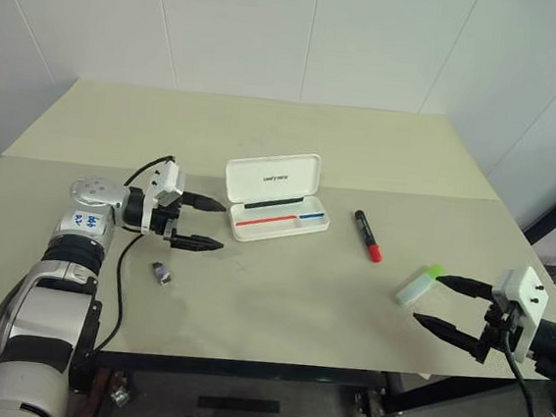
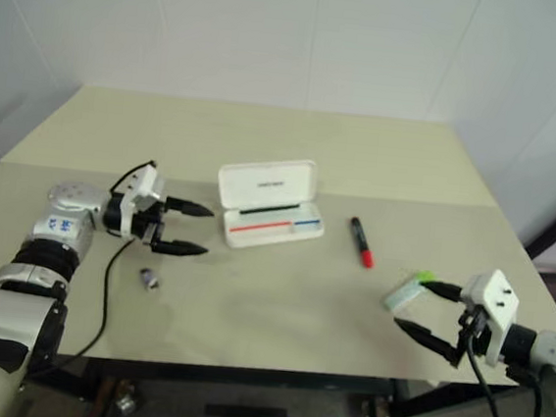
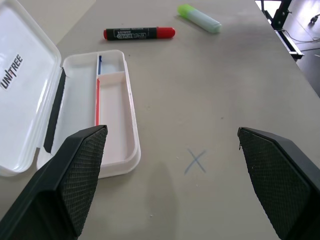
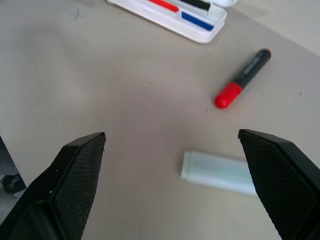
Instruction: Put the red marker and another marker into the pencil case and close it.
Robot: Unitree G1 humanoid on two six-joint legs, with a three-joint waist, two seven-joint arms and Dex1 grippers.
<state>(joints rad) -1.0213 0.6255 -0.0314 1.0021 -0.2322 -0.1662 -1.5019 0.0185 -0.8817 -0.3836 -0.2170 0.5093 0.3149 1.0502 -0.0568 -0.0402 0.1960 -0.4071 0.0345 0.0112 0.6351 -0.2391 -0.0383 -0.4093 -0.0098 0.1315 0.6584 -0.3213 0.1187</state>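
Observation:
The white pencil case (image 1: 277, 201) lies open at the table's middle, lid raised at the back, red and blue stripes inside. To its right lies the red marker (image 1: 368, 236), black barrel with a red cap toward the front. Further right and nearer the front edge rests the other marker (image 1: 418, 284), a pale highlighter with a green cap. My left gripper (image 1: 206, 224) hovers open just left of the case, pointing at it. Open too, my right gripper (image 1: 448, 305) sits right beside the highlighter, which lies close to its upper finger.
A small dark-and-grey object (image 1: 160, 273) lies on the table below my left gripper. A faint pencilled cross (image 3: 195, 161) marks the table in front of the case. The table's front edge (image 1: 244, 361) runs close beneath both arms.

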